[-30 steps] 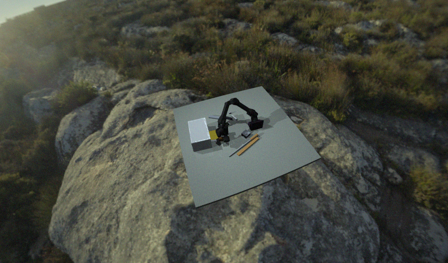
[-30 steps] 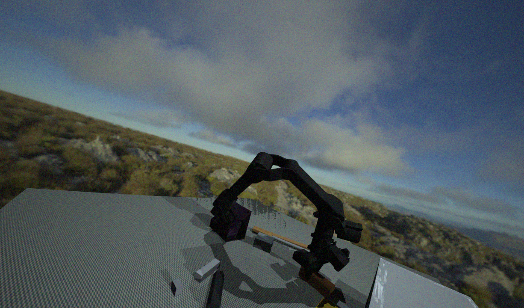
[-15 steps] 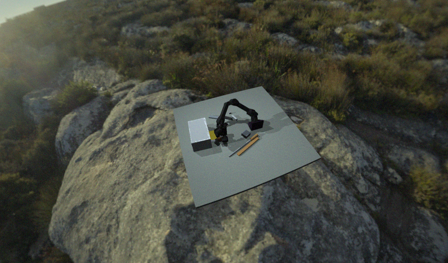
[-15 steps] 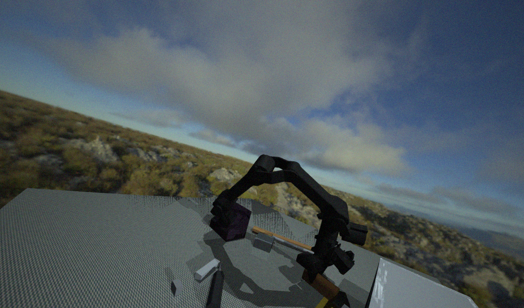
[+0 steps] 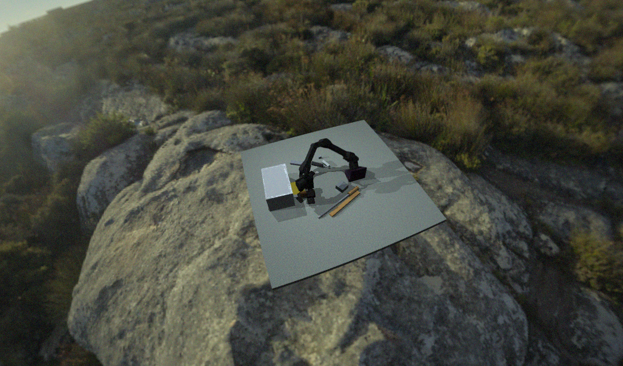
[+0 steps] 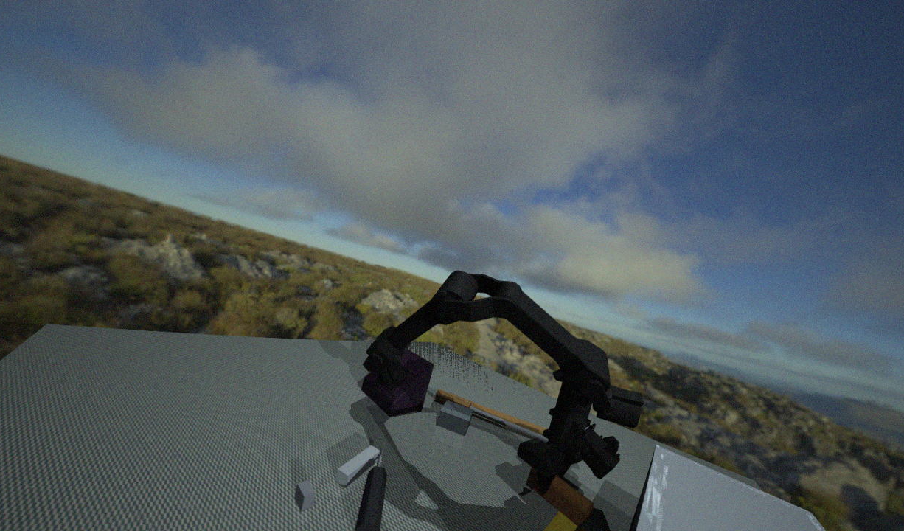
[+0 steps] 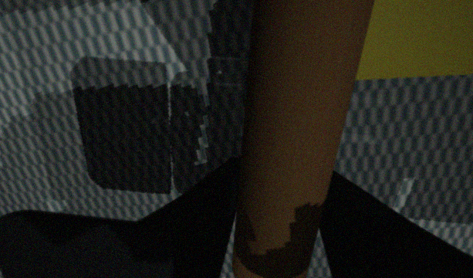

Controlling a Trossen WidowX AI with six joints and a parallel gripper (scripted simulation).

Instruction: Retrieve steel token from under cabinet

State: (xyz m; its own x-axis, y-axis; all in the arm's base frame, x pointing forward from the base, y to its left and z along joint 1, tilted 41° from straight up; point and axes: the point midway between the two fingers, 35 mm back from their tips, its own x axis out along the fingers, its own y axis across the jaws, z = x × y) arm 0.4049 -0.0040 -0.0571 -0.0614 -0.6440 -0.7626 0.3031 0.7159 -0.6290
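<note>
My gripper (image 5: 307, 195) (image 7: 277, 171) is shut on the orange-brown handle (image 5: 301, 193) (image 6: 565, 500) (image 7: 298, 116) of a tool, low over the table beside the yellow marked area (image 5: 294, 187) (image 6: 560, 523) (image 7: 425, 38). In the wrist view the handle runs up between both black fingers, with yellow to its right. The tool's far part is hidden by the handle and the picture edge. The cabinet (image 5: 276, 176) (image 6: 712, 495), a box with a pale top, stands just past the marked area. I cannot see the steel token or the vent slots in any view.
A grey block (image 5: 341, 186) (image 6: 453, 417), an orange-handled rod (image 5: 352, 191) and an orange strip (image 5: 345, 203) lie toward the purple block (image 5: 356, 174) (image 6: 412, 383) at the arm's base. A white block (image 6: 357, 465), a small grey block (image 6: 304, 495) and a black handle (image 6: 371, 498) lie on the arm's other side.
</note>
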